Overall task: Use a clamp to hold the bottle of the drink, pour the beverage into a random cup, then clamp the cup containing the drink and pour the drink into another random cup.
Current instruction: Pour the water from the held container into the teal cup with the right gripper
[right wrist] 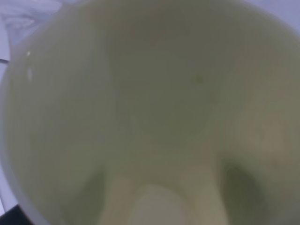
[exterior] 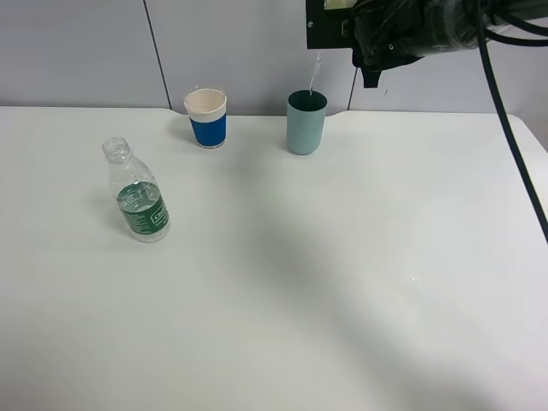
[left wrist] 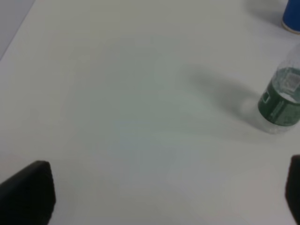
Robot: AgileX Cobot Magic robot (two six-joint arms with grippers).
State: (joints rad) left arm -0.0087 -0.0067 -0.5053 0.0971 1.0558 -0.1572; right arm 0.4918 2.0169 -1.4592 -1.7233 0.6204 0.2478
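Cups number three: a teal cup (exterior: pixel 306 122), a white paper cup (exterior: pixel 206 117) with a blue band, and a pale yellow-green cup (right wrist: pixel 150 112) that shows in part at the top edge of the head view and in the right wrist view, where its matte, unmarked inside fills almost the whole picture. One bottle (exterior: pixel 138 192) is present, clear plastic, uncapped, with a dark green label band, holding some clear liquid low inside. Taking the teal cup as landmark: it stands upright at the far edge of the white worktop (exterior: pixel 342 282), light outside and darker teal within. The paper cup stands to its left along the same edge, apart from it. The bottle stands upright well to the left of the teal cup and nearer the camera, taller than both cups. Directly above the teal cup a thin stream of clear drink (exterior: pixel 315 73) falls toward its mouth from under the right arm (exterior: pixel 402 30), whose black bulk hangs above and to the right of the cup. The right jaws are closed on the yellow-green cup, which is tipped above the teal one. The left gripper (left wrist: pixel 164 197) has its jaws wide apart over bare worktop, holding nothing, well left of the teal cup.
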